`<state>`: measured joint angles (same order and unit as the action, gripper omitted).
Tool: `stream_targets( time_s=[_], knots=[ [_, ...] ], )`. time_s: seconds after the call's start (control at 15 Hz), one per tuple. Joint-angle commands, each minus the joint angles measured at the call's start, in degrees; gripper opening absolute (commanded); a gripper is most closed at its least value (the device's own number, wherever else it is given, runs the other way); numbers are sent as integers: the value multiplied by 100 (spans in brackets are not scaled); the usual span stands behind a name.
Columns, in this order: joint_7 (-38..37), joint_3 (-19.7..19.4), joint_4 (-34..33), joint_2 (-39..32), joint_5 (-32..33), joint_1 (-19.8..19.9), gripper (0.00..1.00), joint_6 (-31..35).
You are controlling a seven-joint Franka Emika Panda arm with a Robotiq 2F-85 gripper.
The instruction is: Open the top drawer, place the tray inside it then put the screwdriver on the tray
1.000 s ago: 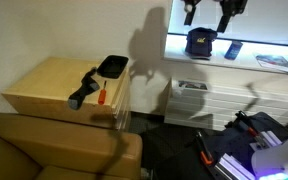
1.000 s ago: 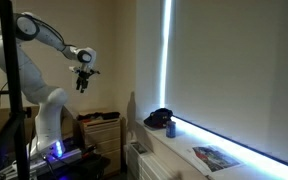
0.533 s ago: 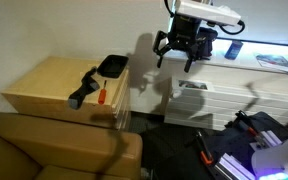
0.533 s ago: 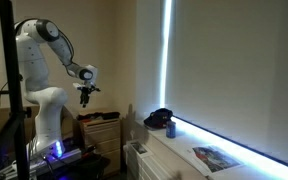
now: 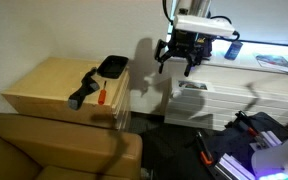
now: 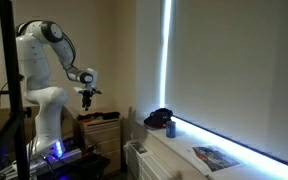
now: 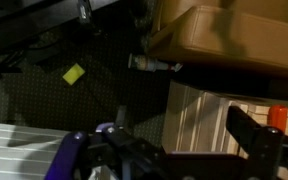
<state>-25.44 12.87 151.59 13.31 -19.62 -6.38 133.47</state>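
Observation:
The small black tray point(image 5: 112, 66) lies on the far corner of the pale wooden cabinet point(image 5: 49, 85). The orange-handled screwdriver point(image 5: 99, 95) lies on the cabinet top nearer the front. The top drawer point(image 5: 125, 82) is shut; its front is seen almost edge-on. My gripper point(image 5: 178, 66) hangs in the air to the right of the cabinet, well above the level of its top. It is open and holds nothing. It also shows in an exterior view as the gripper point(image 6: 87, 97) pointing down. The wrist view shows pale wood point(image 7: 209, 120) and an orange-red handle point(image 7: 277, 115).
A long black angular tool point(image 5: 82, 90) lies beside the screwdriver. A brown sofa point(image 5: 54, 150) stands in front of the cabinet. A white slatted unit point(image 5: 189, 95) sits below the gripper. A black cap point(image 5: 201, 42) and a magazine point(image 5: 274, 61) rest on the window ledge.
The arm has come down from the top of the picture and shifted left toward the cabinet. The gripper stays open and empty. Nothing on the cabinet has moved.

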Motion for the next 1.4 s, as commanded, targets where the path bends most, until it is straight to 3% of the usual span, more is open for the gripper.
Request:
stream_targets(
  time_s=[0.0,0.2,0.33,0.4,0.47,0.73,0.8,1.0,1.27,1.33],
  knots=[
    [102,57,-194,-1453,-18,-189,100,1553],
    [-286,-22,-502,-2556,697,-406,100,2653],
    [-753,-317,-795,-3111,1324,-743,100,2963],
    [-830,-374,-1025,-3367,1244,-866,100,2846],
    [-586,-290,-559,-2823,1016,-754,100,2837],
    [-651,-403,-1000,-3371,1020,-947,100,2835],
    [-785,-634,-1002,-3482,1261,-1113,100,3005],
    [-887,-1101,-1200,-4120,1514,-1563,100,4350],
    [-527,-1281,-1621,-4946,971,-1972,100,5575],
    [-453,-1152,-1773,-5146,829,-1928,100,5739]
  ],
)
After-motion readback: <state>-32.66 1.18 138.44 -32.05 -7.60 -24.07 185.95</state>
